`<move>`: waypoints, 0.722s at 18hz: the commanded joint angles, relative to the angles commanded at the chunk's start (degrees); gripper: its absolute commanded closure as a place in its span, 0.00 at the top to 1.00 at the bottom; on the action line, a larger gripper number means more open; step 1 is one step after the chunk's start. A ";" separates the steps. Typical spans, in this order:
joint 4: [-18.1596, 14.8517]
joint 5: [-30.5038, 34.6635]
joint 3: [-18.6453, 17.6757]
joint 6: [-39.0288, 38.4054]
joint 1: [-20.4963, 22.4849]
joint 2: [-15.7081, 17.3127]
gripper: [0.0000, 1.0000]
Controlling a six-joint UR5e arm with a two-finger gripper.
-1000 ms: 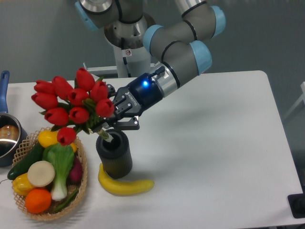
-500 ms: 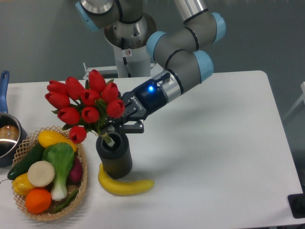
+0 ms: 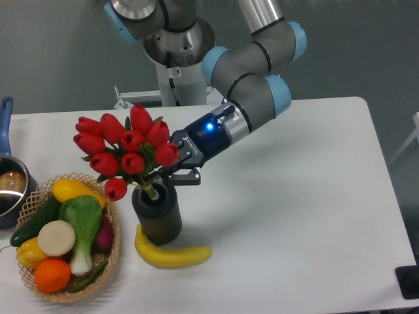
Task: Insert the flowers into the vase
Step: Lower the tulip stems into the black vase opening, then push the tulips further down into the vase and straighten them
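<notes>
The flowers [image 3: 124,147], a bunch of red tulip buds with green leaves, lean to the left over the vase [image 3: 158,214], a dark ribbed cylinder standing on the white table. Their stem ends dip into the vase's round mouth. My gripper [image 3: 171,171] reaches in from the right and is shut on the stems just above the mouth, partly hidden behind the buds.
A woven basket [image 3: 111,245] of vegetables and fruit sits left of the vase. A yellow banana [image 3: 171,255] lies against the vase's front. A pot with a blue handle [image 3: 8,180] is at the left edge. The arm's base [image 3: 177,78] stands behind.
The gripper and the flowers have shifted right and tipped more upright, bringing the bunch more squarely over the vase's mouth. Vase, banana and basket have not moved.
</notes>
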 joint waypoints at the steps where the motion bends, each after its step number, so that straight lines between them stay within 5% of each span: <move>1: 0.00 0.00 -0.44 0.44 -0.09 -0.09 0.23; 13: 0.00 0.09 -2.29 5.37 0.35 -3.34 0.23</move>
